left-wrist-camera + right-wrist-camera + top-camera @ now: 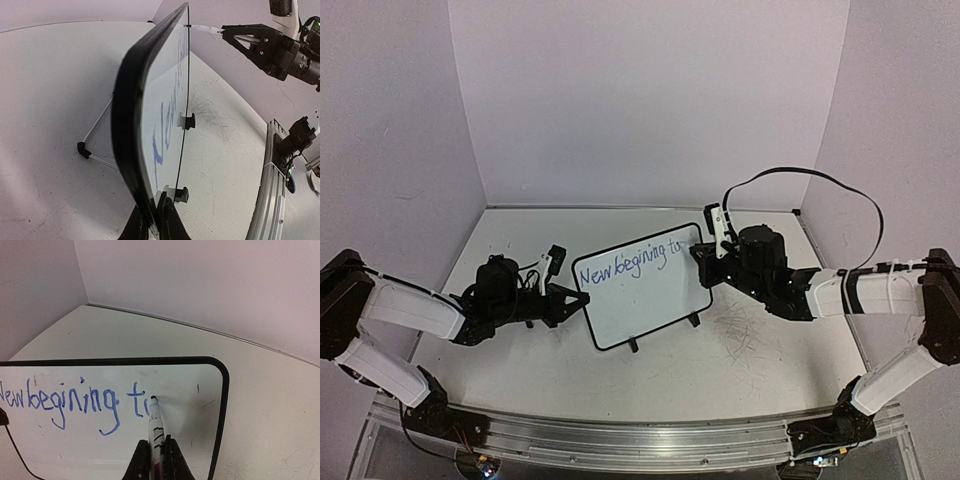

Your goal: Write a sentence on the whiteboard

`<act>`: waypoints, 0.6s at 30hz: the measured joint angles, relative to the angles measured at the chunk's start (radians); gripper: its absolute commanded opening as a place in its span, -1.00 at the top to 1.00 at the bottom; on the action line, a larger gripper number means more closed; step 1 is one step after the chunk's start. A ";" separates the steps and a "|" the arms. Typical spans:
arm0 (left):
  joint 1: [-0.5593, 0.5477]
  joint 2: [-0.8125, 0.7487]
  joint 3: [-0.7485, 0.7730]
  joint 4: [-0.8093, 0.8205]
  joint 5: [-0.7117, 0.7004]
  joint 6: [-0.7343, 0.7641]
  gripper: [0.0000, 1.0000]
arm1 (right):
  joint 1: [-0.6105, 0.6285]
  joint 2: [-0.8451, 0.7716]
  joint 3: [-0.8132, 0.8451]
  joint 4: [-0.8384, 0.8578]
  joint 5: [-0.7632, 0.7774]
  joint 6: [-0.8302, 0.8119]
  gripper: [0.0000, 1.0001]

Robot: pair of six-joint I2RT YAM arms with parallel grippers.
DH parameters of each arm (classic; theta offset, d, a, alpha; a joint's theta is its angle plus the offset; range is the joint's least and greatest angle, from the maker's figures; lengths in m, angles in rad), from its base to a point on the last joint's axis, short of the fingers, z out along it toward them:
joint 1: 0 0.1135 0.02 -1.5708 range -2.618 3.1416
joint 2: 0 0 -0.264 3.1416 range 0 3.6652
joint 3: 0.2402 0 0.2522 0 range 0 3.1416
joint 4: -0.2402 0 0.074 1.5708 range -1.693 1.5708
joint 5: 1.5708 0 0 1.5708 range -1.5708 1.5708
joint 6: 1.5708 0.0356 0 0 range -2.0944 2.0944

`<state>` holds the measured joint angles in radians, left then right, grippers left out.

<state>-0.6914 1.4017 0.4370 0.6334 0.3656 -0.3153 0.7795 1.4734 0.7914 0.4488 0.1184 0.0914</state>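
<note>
Whiteboard [640,305] propped on long edge, axis left-right; sentence [630,262] slants up rightward.

We see bright, even, diffuse light, casting a mauve tint on the walls [650,100]; soft shadows fall on the table [520,240]; both wrist views bow at the edges; the whiteboard [131,125] frame blurs near the left wrist lens.

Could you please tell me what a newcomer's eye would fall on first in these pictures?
The small whiteboard standing mid-table draws the eye first, with its unfinished blue sentence, "New begining t…", slanting upward. The right gripper is shut on a marker whose tip meets the board at the last letters, while the left gripper clamps the board's left edge.
</note>
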 measured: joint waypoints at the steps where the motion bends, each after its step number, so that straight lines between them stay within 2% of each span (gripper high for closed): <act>1: 0.000 0.000 0.000 -0.001 0.000 0.000 1.00 | 0.000 0.000 0.000 0.000 -0.001 0.000 1.00; 18: 0.000 -0.006 0.000 -0.007 -0.001 0.000 1.00 | 0.000 0.000 0.000 -0.001 -0.016 0.011 1.00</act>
<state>-0.6914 1.3955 0.4370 0.6263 0.3649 -0.3155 0.7795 1.4734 0.7910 0.4477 0.1025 0.1028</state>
